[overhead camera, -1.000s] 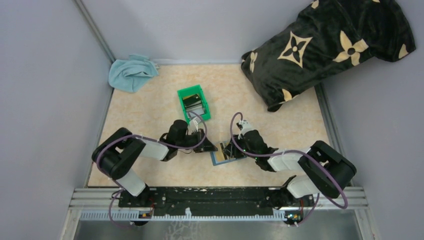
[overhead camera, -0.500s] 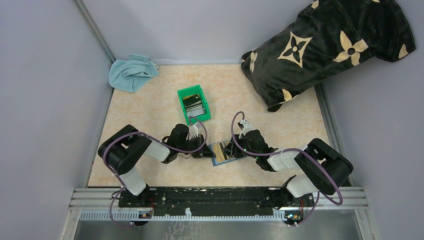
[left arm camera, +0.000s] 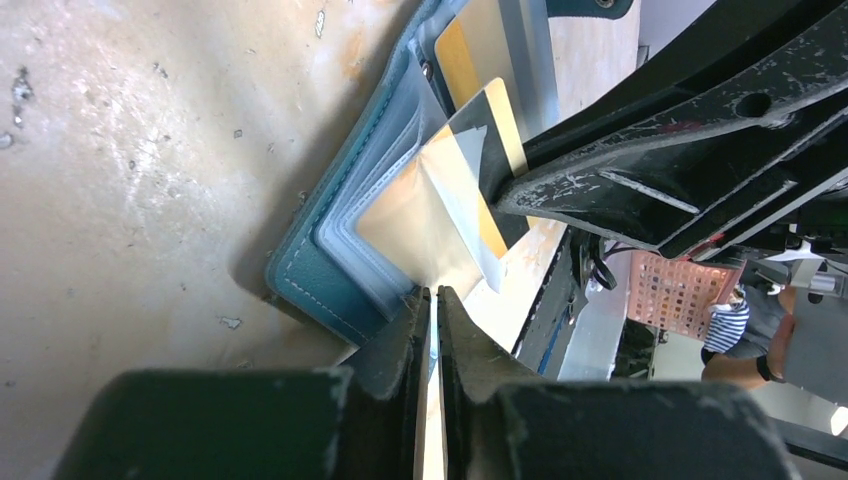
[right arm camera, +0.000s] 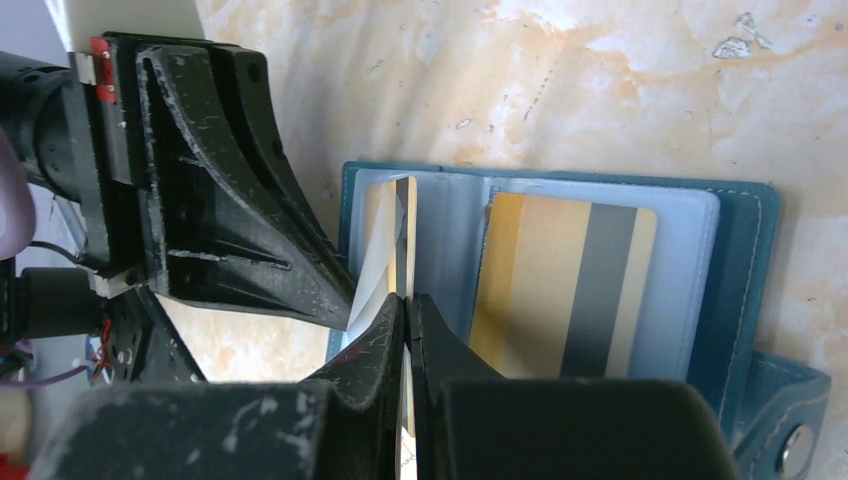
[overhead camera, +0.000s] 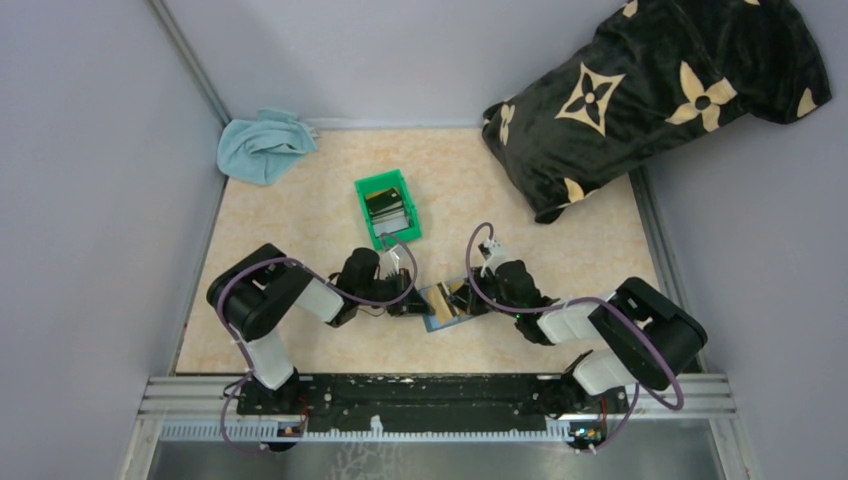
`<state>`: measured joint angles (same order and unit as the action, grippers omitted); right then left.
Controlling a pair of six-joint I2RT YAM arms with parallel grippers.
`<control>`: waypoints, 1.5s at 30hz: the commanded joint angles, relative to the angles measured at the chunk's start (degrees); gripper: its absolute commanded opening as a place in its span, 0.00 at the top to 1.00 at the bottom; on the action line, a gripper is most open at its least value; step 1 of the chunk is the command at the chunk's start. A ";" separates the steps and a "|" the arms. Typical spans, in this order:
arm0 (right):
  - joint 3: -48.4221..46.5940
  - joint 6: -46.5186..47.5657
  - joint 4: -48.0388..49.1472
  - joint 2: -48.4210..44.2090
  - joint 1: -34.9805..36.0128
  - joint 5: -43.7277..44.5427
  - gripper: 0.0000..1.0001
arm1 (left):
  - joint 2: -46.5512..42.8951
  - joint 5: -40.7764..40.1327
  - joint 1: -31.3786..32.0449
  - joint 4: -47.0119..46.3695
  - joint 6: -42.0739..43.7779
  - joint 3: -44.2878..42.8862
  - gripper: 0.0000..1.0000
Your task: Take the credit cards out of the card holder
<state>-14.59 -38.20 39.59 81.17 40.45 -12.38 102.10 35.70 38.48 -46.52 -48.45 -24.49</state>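
While the card holder is lying open on the table, the left gripper is pinching shut on its clear sleeve. The right gripper is closing tightly on one credit card. A gold card is sitting in its slot.

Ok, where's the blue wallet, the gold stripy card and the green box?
Card holder (right arm camera: 745,290): right wrist view, leather right edge.
Gold credit card (right arm camera: 560,285): right wrist view, its middle.
Green bin (overhead camera: 378,180): top view, far rim.
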 commanded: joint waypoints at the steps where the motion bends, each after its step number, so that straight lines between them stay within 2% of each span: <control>1: 0.47 -0.31 3.75 -1.23 -0.15 -3.20 1.00 | 1.21 -2.86 0.19 3.16 1.78 0.41 0.87; 8: 2.26 -1.41 3.92 -4.02 -6.33 -4.75 1.00 | -0.09 -2.99 0.19 4.34 2.38 0.45 0.86; 14: 0.59 1.50 -3.99 -10.06 -8.43 -2.45 1.00 | -2.88 -3.51 0.19 6.34 3.49 0.15 0.83; 15: 0.13 1.75 -5.29 -11.25 -8.45 -1.92 1.00 | -3.84 -3.76 0.19 6.76 3.67 0.13 0.80; 22: -6.40 4.29 -13.91 -16.88 -8.57 0.05 1.00 | -15.95 -9.32 0.19 14.10 7.19 -0.31 0.41; 26: -10.16 5.45 -15.51 -16.83 -8.54 -2.71 1.00 | -22.99 -13.18 -0.01 19.14 10.69 -2.45 0.33; 31: -13.26 10.17 -19.37 -17.70 -8.63 -8.93 1.00 | -26.54 -12.44 -2.01 22.88 15.65 -5.34 0.32; 35: -14.14 12.58 -20.34 -18.34 -8.62 -19.70 1.00 | -30.14 -7.02 -6.49 19.25 16.30 -4.25 0.22; 39: -13.52 12.62 -17.41 -19.32 -8.63 -33.14 1.00 | -34.34 -5.59 -7.79 23.93 21.56 -6.29 0.22; 42: -13.59 11.32 -15.50 -18.98 -8.63 -38.71 1.00 | -35.78 0.73 -7.85 25.06 25.05 -7.54 0.23; 45: -13.46 8.01 -11.37 -17.17 -8.61 -43.24 1.00 | -35.92 9.70 -7.25 23.35 24.72 -7.47 0.22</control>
<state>-25.96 -27.77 20.47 63.59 32.38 -44.12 67.16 32.99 30.61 -22.92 -27.35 -30.39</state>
